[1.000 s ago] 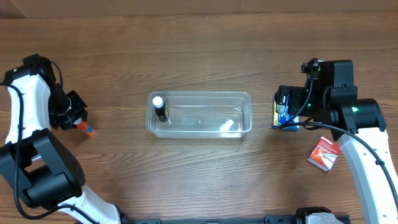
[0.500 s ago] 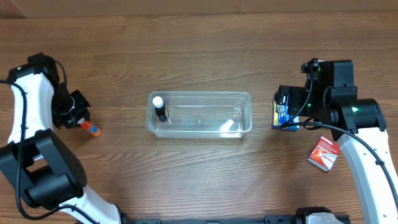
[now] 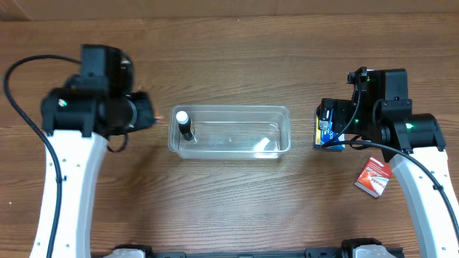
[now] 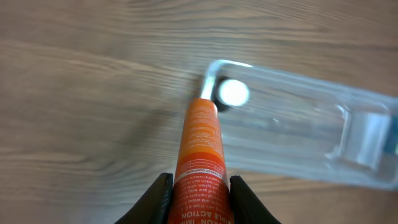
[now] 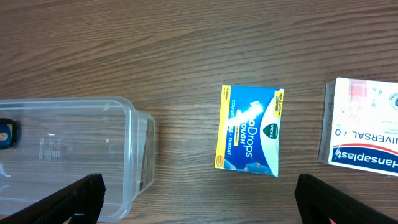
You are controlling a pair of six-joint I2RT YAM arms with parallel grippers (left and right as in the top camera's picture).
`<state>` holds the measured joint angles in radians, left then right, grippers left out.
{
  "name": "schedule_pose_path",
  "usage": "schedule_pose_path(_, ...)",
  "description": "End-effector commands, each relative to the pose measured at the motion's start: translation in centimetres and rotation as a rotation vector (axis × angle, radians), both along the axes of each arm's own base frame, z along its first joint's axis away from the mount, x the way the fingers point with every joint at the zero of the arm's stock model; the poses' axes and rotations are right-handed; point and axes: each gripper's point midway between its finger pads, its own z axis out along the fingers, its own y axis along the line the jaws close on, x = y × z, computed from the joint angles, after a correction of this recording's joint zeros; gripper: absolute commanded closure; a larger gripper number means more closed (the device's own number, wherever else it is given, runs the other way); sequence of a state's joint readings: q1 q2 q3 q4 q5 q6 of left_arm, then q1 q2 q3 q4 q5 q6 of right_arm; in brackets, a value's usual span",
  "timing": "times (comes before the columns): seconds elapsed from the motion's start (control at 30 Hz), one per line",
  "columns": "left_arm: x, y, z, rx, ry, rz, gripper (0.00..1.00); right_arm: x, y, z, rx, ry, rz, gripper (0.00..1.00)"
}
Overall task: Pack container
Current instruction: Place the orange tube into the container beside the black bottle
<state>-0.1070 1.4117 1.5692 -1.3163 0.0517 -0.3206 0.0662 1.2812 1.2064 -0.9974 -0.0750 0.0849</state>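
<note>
The clear container [image 3: 229, 132] lies in the middle of the wooden worktop [image 3: 229, 208], between the two arms. The left pincer [image 3: 140, 115] is just beside its left end. It is closed tight on an orange tube [image 4: 200, 162], and the tube's tip points at the container's near corner. The right pincer [image 5: 199, 202] is spread wide. It hangs over a blue box [image 5: 250, 130] that lies near the container's right end, not touching it.

From above, the left arm hides most of the tube; only a bit of orange peeks out. The left wrist view shows much of the tube and a finger on each side of it. The right wrist view shows the words on the blue box and a white box [image 5: 364, 134] beside it.

There is one container, one orange tube, one small black bottle [image 3: 185, 123] with a white cap standing inside the container at its left end, and three small boxes.
</note>
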Motion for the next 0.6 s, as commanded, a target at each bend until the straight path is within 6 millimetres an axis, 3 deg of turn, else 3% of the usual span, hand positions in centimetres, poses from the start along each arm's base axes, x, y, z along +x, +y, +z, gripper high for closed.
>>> schedule_pose_path(0.0, 0.2, -2.6, -1.2, 0.022, 0.019, -0.036, 0.96, 0.5, 0.2, 1.5, 0.003, -0.043, 0.007, 0.00)
schedule_pose_path(0.17, 0.4, -4.2, -5.6, 0.054, 0.109, -0.053, 0.96, 0.4, 0.2, 1.4, 0.003, -0.041, 0.008, 0.00)
schedule_pose_path(0.3, 0.1, -4.2, -8.8, 0.073, 0.190, -0.052, 0.96, 0.4, 0.2, 1.4, 0.003, -0.041, 0.007, 0.00)
schedule_pose_path(0.57, 0.7, -4.4, -13.2, 0.095, 0.273, -0.054, 0.96, 0.5, 0.2, 1.4, 0.003, -0.042, 0.007, 0.00)
